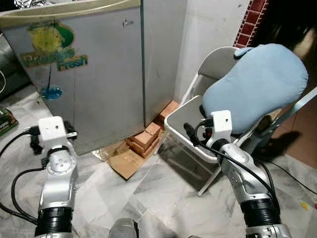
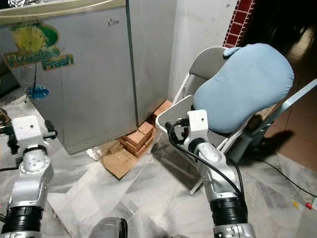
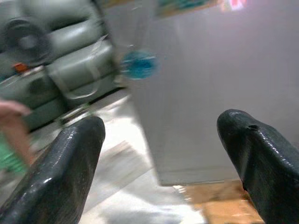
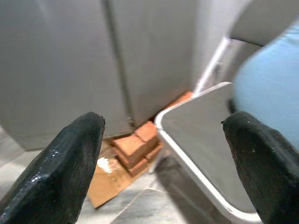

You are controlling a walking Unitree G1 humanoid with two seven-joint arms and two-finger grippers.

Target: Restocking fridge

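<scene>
A small grey fridge (image 1: 99, 74) with a green and yellow "Precise Fresh" sticker stands in front of me, its door closed. My left gripper (image 3: 161, 135) is held low before the door's lower left part, open, with nothing between its black fingers (image 3: 60, 172). My right gripper (image 4: 163, 135) is open and empty too, hovering by the front corner of a folding chair's seat (image 1: 185, 119), to the right of the fridge. Through its gap I see the fridge's side (image 4: 149, 51) and the bricks under it.
The grey folding chair carries a light blue cushion (image 1: 257, 84). Red bricks (image 1: 146, 139) and a cardboard sheet (image 1: 126, 162) lie at the fridge's right foot. Cables trail from both arms over the marble floor (image 1: 148, 193). A grey sofa (image 3: 56, 60) stands left of the fridge.
</scene>
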